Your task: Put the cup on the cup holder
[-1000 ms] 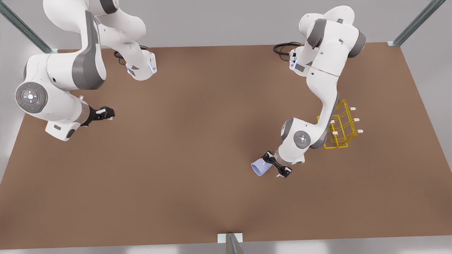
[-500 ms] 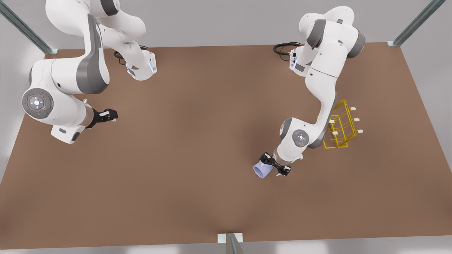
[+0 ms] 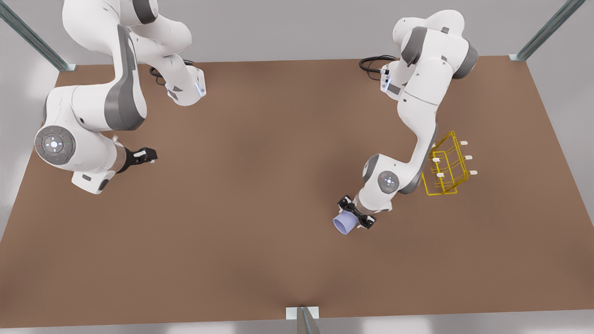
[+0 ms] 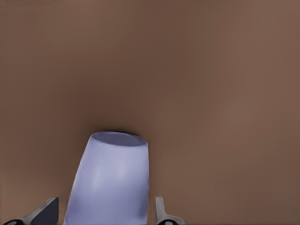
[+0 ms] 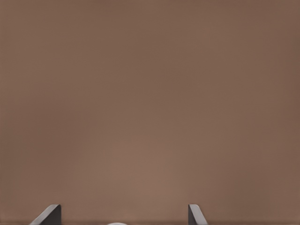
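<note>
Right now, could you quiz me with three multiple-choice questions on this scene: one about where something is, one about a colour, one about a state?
1. Where is the cup holder?
A. on the front view's right
B. on the front view's left
C. under the cup

2. What colour is the cup?
A. red
B. lavender-blue
C. green

3. What does the left gripper have between its fingers?
A. nothing
B. the cup holder
C. the cup

Answers:
1 A, the yellow wire rack stands on the table's right side.
2 B, its wall shows pale lavender-blue in both views.
3 C, one finger sits on each side of the cup, while the right gripper waits open.
</note>
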